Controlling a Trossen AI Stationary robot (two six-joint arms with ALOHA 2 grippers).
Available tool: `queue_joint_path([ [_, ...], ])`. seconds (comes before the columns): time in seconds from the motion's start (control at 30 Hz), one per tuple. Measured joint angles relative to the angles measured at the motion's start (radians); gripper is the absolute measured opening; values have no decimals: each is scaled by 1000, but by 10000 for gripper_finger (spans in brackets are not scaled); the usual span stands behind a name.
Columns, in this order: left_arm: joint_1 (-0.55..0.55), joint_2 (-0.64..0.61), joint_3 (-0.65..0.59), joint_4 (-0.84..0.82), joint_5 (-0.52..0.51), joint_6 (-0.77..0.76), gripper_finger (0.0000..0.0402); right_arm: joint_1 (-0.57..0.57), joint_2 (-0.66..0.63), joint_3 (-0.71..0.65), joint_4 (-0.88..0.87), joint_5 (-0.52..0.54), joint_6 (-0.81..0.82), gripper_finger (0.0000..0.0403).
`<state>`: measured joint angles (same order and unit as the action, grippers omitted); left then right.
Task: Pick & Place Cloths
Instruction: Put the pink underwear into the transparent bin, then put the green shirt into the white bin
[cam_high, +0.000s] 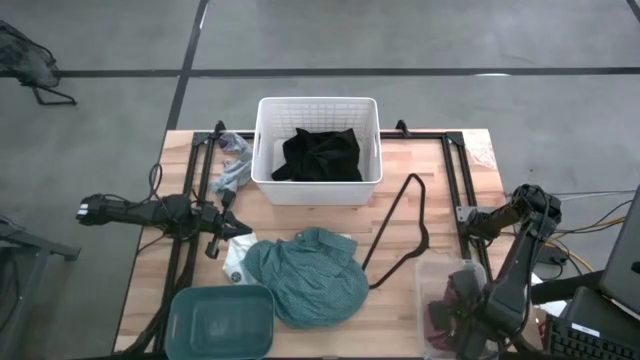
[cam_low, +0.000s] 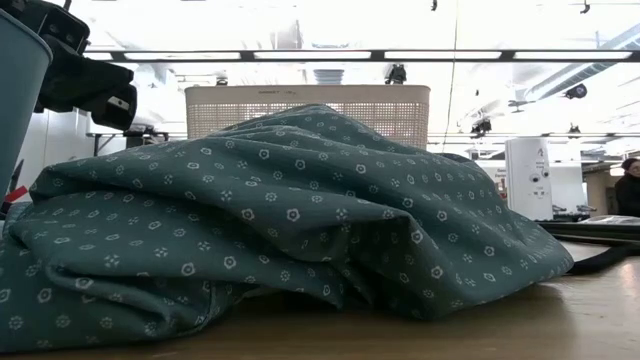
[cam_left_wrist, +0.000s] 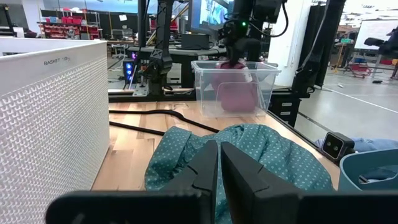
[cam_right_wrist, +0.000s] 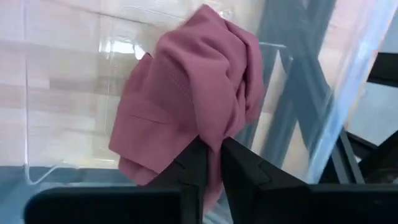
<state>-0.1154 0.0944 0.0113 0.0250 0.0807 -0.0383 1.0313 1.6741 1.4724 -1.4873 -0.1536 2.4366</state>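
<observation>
While the right gripper (cam_right_wrist: 211, 155) pinches the maroon cloth (cam_right_wrist: 189, 93) above the clear bin (cam_high: 447, 300), nearly closed, an early release risks fabric snagging on the bin's rim.

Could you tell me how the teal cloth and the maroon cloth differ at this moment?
The teal cloth lies heaped on the table, while the maroon cloth hangs pinched in the right gripper over the clear bin. The teal cloth is much larger than the maroon cloth. The teal cloth carries a small white pattern; the maroon cloth looks plain. Both are soft, crumpled fabric.
</observation>
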Motion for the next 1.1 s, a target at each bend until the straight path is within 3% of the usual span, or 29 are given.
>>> queue_joint_path([
  [0.27,0,0,0,-1,0,0,26,-21,1,-13,-32,160,-51,119],
  [0.47,0,0,0,-1,0,0,26,-49,-11,-13,-79,183,-66,183],
  [0.7,0,0,0,-1,0,0,26,-123,-26,-13,-77,317,-169,227],
  [0.9,0,0,0,-1,0,0,26,-228,-29,15,-46,467,-365,250],
  [1.1,0,0,0,0,0,0,26,-368,-29,40,165,592,-761,265],
])
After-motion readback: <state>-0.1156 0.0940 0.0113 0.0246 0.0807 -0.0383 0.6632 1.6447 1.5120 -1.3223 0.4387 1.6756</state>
